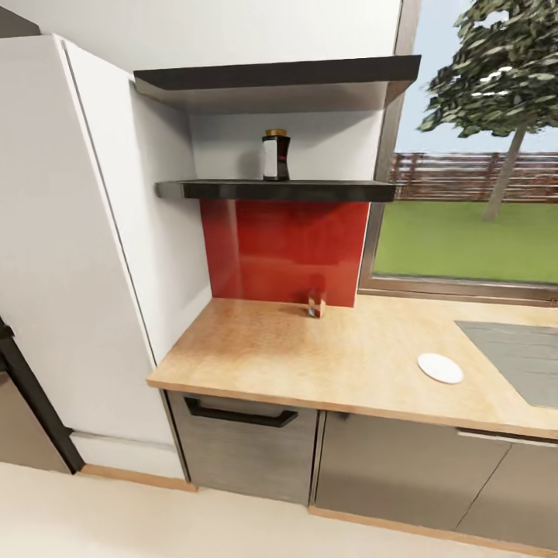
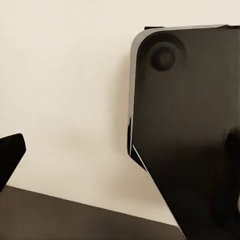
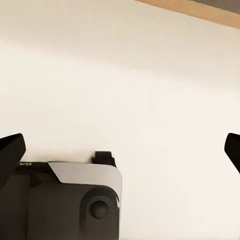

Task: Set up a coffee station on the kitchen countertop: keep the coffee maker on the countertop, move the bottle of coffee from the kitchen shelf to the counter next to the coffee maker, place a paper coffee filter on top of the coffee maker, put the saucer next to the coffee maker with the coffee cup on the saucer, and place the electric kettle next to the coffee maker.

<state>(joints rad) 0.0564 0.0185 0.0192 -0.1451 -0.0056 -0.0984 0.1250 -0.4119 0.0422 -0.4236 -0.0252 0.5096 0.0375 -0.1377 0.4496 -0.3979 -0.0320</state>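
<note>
Head view: bench (image 1: 364, 364), tan wood-toned top, running from a tall white cabinet (image 1: 70, 248) rightward under a window (image 1: 473, 155); grey cabinet fronts below, the left one with a black bar handle (image 1: 240, 416). Saucer (image 1: 440, 368), flat, round, white, lying on the bench near its front edge, just beside the grey sink (image 1: 519, 360) set into the top at the right. Small brownish item (image 1: 315, 304), too blurred to identify, standing at the back of the bench against the red splashback (image 1: 283, 248). Dark shelf (image 1: 275, 190) above the splashback, a second dark shelf (image 1: 271, 77) higher up. Bottle of coffee (image 1: 276, 156), dark with a yellowish cap and a pale label, upright on the lower shelf, about mid-length, well above and apart from the bench. Outside the window: lawn, fence, tree. Left wrist view: left end effector (image 2: 125, 155), dark fingertips at opposite edges of the picture, set wide apart, holding nothing, over pale floor and a dark robot base part (image 2: 190, 135). Right wrist view: right end effector (image 3: 125, 150), fingertips likewise far apart, nothing between them, over pale floor (image 3: 130, 90) with a dark and silver base part (image 3: 70, 205) below and a wood-coloured strip at the far edge
</note>
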